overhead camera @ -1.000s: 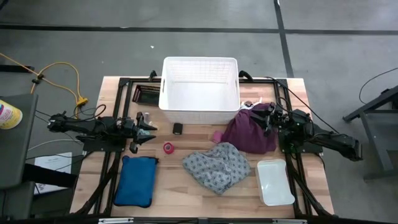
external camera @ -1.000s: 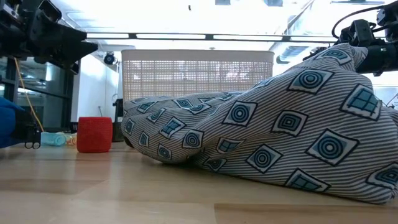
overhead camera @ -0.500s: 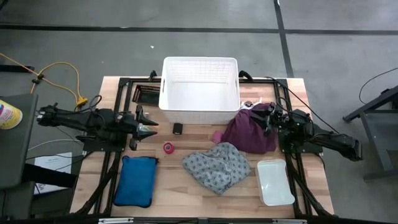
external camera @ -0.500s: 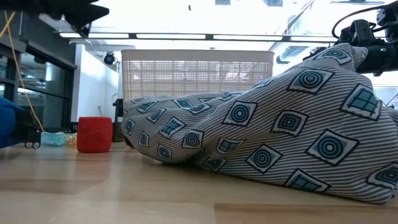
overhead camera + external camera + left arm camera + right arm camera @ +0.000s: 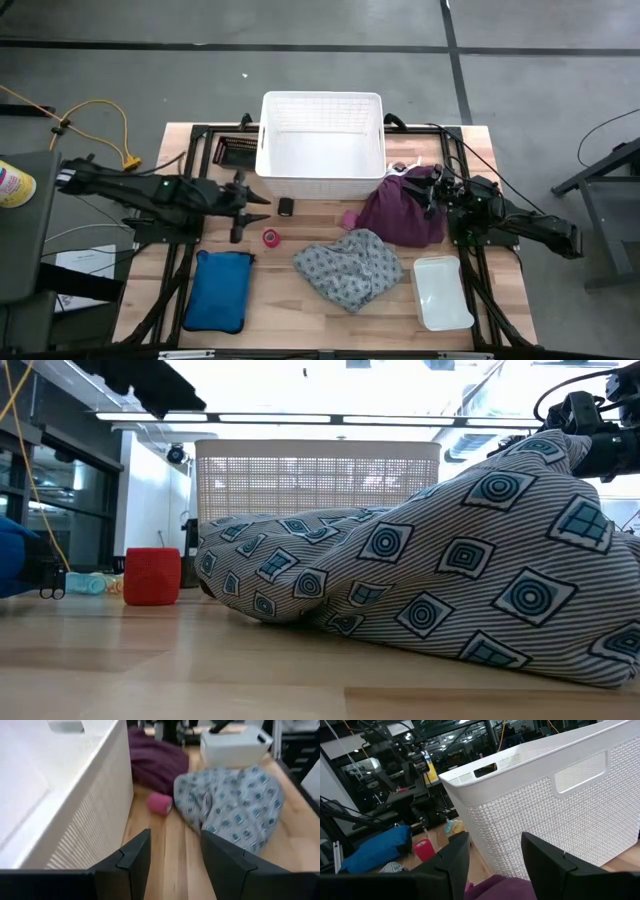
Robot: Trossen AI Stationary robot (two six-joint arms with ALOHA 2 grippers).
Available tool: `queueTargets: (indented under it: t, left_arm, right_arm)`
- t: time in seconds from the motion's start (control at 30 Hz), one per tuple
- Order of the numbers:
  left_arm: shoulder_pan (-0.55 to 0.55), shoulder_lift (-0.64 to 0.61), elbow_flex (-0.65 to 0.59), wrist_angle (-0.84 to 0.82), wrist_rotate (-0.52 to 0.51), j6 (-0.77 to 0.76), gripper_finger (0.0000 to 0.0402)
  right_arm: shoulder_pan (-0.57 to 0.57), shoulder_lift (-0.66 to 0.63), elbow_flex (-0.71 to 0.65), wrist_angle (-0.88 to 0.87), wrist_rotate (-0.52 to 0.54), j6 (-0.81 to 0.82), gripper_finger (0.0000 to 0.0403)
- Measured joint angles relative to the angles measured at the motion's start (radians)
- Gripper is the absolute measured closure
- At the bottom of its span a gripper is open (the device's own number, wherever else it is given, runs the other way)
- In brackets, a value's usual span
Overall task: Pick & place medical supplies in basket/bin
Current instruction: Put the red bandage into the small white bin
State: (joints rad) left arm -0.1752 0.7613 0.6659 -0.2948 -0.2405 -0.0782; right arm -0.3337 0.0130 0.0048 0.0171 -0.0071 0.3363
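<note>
No writing shows that I can read; the white basket (image 5: 322, 145) is perforated plastic, at the table's far middle. The left gripper (image 5: 262, 197) hangs by its near-left corner, fingers apart, empty. The purple cloth (image 5: 404, 212) lies bunched right of the basket, under the right gripper (image 5: 434, 192); its grip I cannot tell. The grey cloth (image 5: 348, 267) lies crumpled nearer, the pink roll (image 5: 270, 237) left of it.

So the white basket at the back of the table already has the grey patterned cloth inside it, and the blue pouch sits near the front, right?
Not quite. The white basket looks empty in the high view. The grey patterned cloth lies on the table in front of it, beside the purple cloth. The blue pouch does sit near the front.
</note>
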Motion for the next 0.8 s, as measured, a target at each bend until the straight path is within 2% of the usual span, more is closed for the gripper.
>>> queueTargets:
  t: [0.2, 0.53, 0.8]
  left_arm:
    - [0.000, 0.102, 0.017, -0.067, 0.000, -0.106, 0.0238]
    - [-0.024, 0.309, 0.199, -0.374, 0.000, -0.220, 0.0238]
    - [-0.124, 0.425, 0.217, -0.409, 0.002, -0.250, 0.0238]
  right_arm:
    - [0.000, 0.000, 0.000, 0.001, 0.000, 0.000, 0.0236]
    - [0.000, 0.000, 0.000, 0.001, 0.000, 0.000, 0.0236]
    - [0.000, 0.000, 0.000, 0.001, 0.000, 0.000, 0.0236]
